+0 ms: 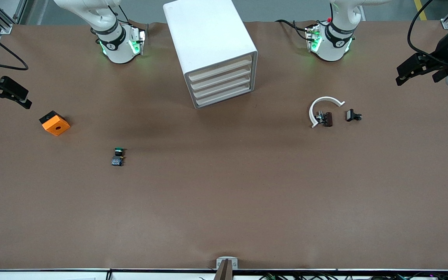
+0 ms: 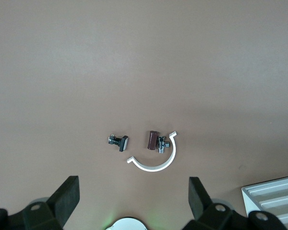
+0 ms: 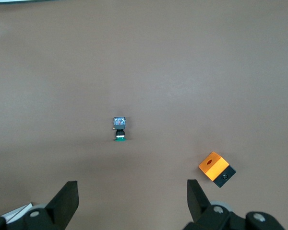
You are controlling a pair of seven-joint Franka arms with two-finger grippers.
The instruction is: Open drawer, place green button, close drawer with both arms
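**At the table's two ends, both arms wait and the drawers are shut**

On the brown paper-covered table (image 1: 224, 202) nothing of the task is done yet, as far as I can judge. The white plastic cabinet with four shallow drawers (image 1: 212, 50) stands between the two arm bases, and all four drawer fronts sit flush. The first step, opening a drawer, seems to be the one in hand.

The button (image 1: 118, 156), a tiny switch with a round green cap on a dark blocky body, lies on the table toward the right arm's end, nearer to the front camera than the cabinet and well apart from it. The orange cube with a black hole (image 1: 55, 123) lies closer to that end of the table.

The right gripper (image 1: 2, 92) hangs at the right arm's end of the table, its jaws spread wide and holding nothing; in its wrist view the button (image 3: 119, 129) lies between the two fingers, farther off. The left gripper (image 1: 422, 70) hangs at the left arm's end, jaws also released and empty, over a white curved plastic clip (image 2: 156, 160), a small brown block with metal parts (image 2: 154, 141) and a small dark bolt-like piece (image 2: 119, 142).

The next move probably calls for one gripper to reach a drawer front and pull, while the other goes for the button. The button is very small, so the grasp must be exact.

I can make out no handles on the drawers. Both arms are mostly cut off at the edges of the front view.
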